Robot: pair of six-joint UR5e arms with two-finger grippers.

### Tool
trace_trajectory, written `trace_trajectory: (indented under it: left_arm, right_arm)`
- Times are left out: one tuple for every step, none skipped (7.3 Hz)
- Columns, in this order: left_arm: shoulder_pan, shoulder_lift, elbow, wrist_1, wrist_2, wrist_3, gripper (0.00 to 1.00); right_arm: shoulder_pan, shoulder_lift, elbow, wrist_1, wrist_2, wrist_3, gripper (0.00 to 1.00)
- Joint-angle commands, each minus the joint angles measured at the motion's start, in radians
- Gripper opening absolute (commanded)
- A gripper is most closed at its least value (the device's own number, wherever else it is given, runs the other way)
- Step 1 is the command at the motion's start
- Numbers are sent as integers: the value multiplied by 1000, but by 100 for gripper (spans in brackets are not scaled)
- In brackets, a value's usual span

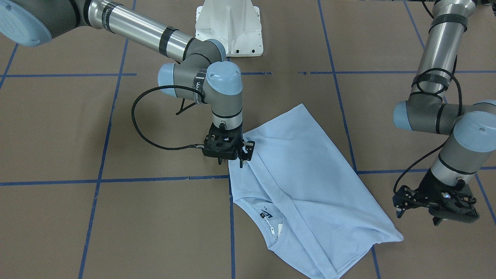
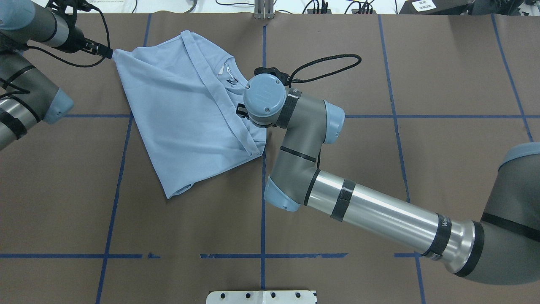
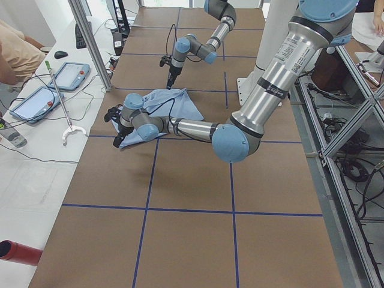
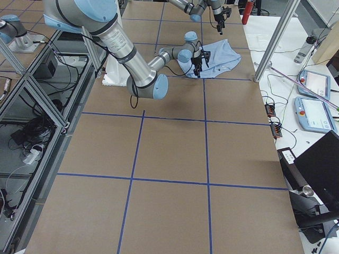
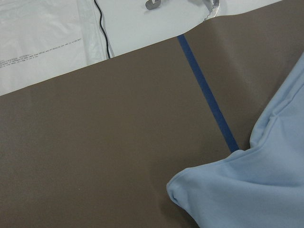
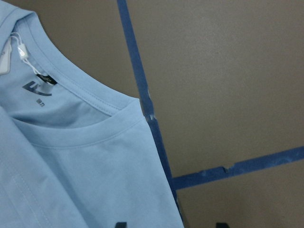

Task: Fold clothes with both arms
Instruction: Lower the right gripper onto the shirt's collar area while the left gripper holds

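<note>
Two silver-grey arms share a brown-papered table [image 1: 58,128] ruled with blue tape lines [image 1: 116,180]. Nearest the robot stands the white pedestal base [image 1: 228,27]. From there the right arm [image 1: 131,23] reaches to the middle of the table and turns its wrist straight down. The right gripper [image 1: 231,163] hangs at the right-hand edge of the light blue T-shirt [image 1: 310,174], where a folded band begins. It is released: the right wrist view shows two dark fingertips [image 6: 121,224] set apart, one over blue cloth and the other over bare paper beside a tape line. Whether they touch the cloth cannot be told. The T-shirt lies flat, left of the table's centre and skewed to the grid, one side folded over so that a hem band runs diagonally across it. Further out its round collar [image 1: 248,205] lies open, with a dark logo [image 1: 266,215] and a small white tag [image 1: 276,230] inside. Further still, by the shirt's outer left corner, the left arm [image 1: 438,50] holds the left gripper [image 1: 417,217] low over the paper. Its fingers stand apart and empty, and the front-facing view shows it clear of the cloth, though from overhead its tip seems to meet the corner. Beyond the table's edge lie cables [image 2: 320,6].
</note>
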Motion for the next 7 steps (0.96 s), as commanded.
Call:
trace_trajectory:
  left_arm:
    - [0,1,0,0,0,-1,100]
    - [0,1,0,-2,0,-1,100]
    - [0,1,0,0,0,-3,100]
    - [0,1,0,-2,0,-3,100]
    - [0,1,0,-2,0,-3,100]
    - [0,1,0,-2,0,-3,100]
    - [0,1,0,-2,0,-3,100]
  right_arm:
    - [-22,-1,-3,-6,-1,2,65]
    - [-27,-1,-3,-22,-1,2,63]
    - [-32,-1,-3,-25,-1,2,61]
    - [-32,-1,-3,-37,-4,2,51]
    - [-32,0,-3,-45,-4,2,45]
    - [-33,0,-3,-45,-6,2,44]
    - [-35,0,-3,-45,-7,2,44]
